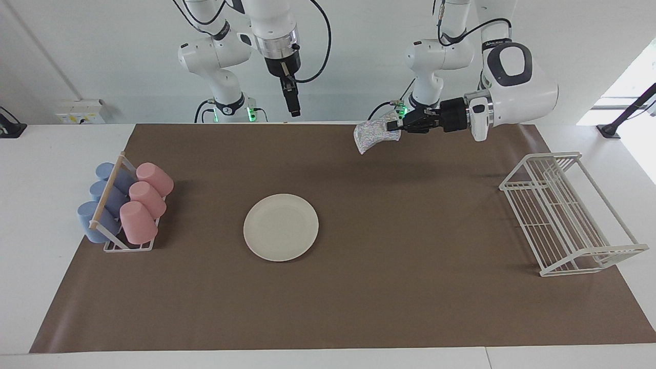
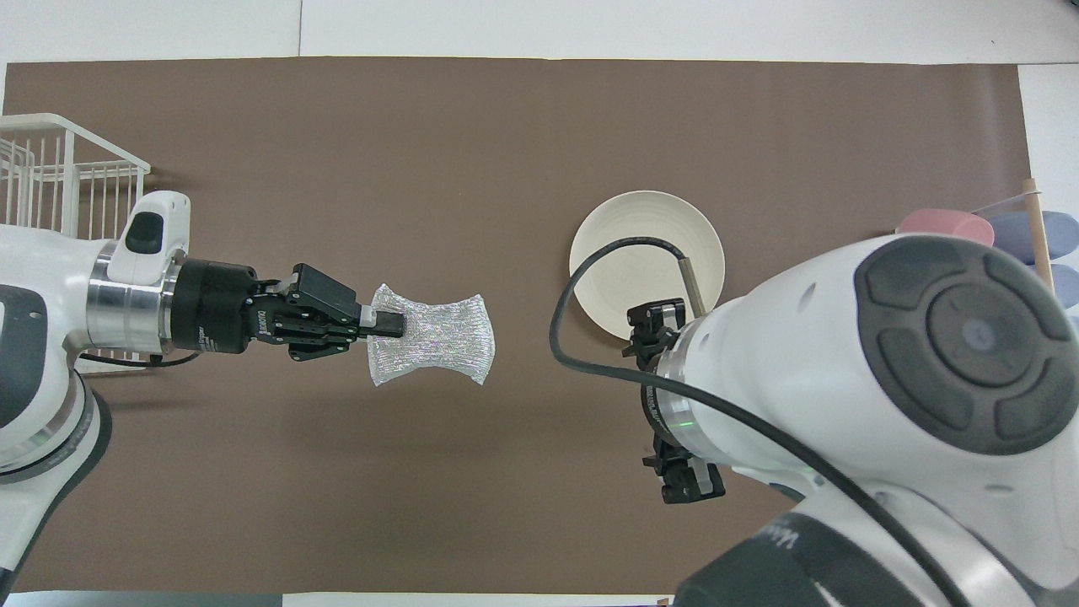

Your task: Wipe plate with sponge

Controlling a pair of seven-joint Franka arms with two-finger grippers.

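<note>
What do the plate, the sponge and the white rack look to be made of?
Plate: matte cream, no glare, faint rings; ceramic or melamine, hard to say.
Sponge: soft metallic-thread mesh, silvery with coloured glints; it droops and flares from the left gripper, shut on one edge.
White rack: thin straight rods, uniform white, likely coated wire.

We see a robotics lab: two robot arms (image 1: 266,31) bolted beside a paper-covered white table (image 1: 51,164), bare walls.
</note>
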